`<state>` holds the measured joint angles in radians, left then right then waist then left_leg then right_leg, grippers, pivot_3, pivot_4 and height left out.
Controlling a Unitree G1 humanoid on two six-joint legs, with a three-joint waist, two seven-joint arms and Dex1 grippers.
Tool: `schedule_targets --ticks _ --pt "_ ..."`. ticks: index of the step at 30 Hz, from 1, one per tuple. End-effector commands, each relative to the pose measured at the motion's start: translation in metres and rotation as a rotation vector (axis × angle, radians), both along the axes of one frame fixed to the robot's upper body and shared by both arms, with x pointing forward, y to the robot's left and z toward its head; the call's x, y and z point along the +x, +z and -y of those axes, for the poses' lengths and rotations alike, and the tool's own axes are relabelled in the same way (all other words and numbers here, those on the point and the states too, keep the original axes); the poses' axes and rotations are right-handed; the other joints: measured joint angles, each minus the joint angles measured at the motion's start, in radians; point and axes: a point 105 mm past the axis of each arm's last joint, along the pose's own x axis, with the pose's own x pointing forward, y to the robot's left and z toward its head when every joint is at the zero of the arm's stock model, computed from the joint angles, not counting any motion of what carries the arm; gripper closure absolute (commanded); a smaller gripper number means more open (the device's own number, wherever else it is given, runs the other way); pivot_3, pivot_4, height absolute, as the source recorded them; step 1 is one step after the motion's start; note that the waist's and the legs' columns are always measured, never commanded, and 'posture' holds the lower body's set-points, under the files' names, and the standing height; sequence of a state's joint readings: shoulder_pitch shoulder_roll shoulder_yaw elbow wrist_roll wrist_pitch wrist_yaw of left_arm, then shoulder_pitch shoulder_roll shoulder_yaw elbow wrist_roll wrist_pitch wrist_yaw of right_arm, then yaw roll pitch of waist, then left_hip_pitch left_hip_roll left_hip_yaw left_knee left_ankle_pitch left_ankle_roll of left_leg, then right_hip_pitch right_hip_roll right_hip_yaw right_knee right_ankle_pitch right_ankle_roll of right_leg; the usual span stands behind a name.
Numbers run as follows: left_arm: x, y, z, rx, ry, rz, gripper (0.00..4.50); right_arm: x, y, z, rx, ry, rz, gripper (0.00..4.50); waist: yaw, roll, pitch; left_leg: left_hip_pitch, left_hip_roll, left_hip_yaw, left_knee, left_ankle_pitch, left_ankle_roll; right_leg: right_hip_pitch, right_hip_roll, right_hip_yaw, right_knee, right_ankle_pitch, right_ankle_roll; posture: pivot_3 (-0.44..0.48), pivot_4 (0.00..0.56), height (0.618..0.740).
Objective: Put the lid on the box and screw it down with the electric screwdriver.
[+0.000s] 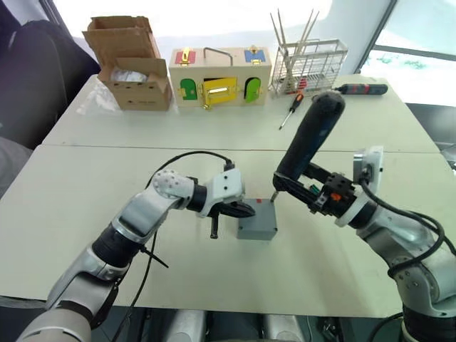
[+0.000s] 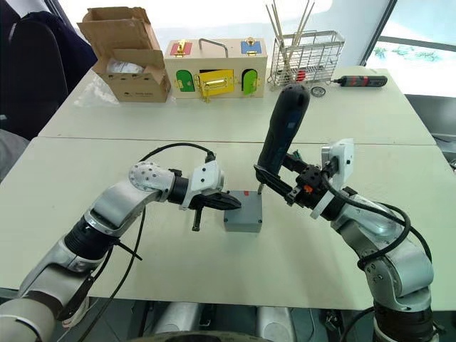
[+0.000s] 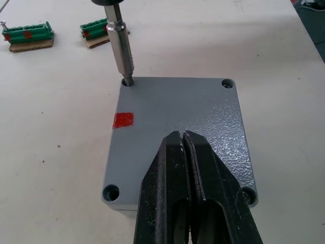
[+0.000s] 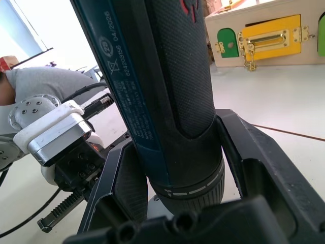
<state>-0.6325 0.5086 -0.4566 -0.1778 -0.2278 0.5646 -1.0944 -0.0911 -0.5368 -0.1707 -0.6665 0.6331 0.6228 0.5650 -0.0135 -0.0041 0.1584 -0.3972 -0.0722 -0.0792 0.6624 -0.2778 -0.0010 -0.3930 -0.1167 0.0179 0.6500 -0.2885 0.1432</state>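
Work surface: two pale tables [image 1: 142, 185] butted edge to edge along a seam. The grey box [image 1: 257, 226], lid fitted, stands on the near table just beside the left gripper [image 1: 246, 211] and beneath the right gripper [image 1: 303, 187]. Well beyond both grippers, the far table carries a cardboard carton [image 1: 132, 63], a wooden box with coloured doors [image 1: 219, 77], a wire rack [image 1: 308, 65], a slim red-and-black screwdriver [image 1: 291, 110] and a black tool with red bands [image 1: 362, 89]. Two green terminal blocks [image 3: 28, 34] lie beyond the box.
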Motion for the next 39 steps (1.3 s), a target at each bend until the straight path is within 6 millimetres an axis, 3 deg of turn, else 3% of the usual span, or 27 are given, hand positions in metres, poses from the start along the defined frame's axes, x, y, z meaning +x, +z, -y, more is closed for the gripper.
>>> schedule_targets --ticks 1,9,39 --pt "-0.004 -0.004 0.003 0.012 -0.011 -0.01 4.5 -0.001 -0.023 -0.011 -0.014 0.05 -0.096 2.65 0.0 0.0 0.0 0.001 0.0 0.0 0.0 0.0 0.0 0.002 0.0 0.0 0.0 0.0 0.0 0.0 0.15 0.73" --pt "-0.004 -0.004 0.005 0.008 -0.005 -0.016 4.5 0.002 -0.03 -0.018 -0.001 0.042 -0.11 2.65 0.001 0.0 -0.001 0.003 0.0 0.0 -0.001 0.0 0.0 0.002 0.0 0.0 -0.001 0.0 0.0 0.0 0.15 0.73" --pt "-0.004 -0.014 0.001 0.013 0.019 -0.05 4.5 0.001 -0.052 -0.013 0.017 -0.008 -0.16 2.65 0.002 -0.007 -0.016 0.005 0.0 -0.001 -0.004 -0.001 0.001 0.004 0.0 0.0 -0.003 0.0 0.0 0.0 0.15 0.73"
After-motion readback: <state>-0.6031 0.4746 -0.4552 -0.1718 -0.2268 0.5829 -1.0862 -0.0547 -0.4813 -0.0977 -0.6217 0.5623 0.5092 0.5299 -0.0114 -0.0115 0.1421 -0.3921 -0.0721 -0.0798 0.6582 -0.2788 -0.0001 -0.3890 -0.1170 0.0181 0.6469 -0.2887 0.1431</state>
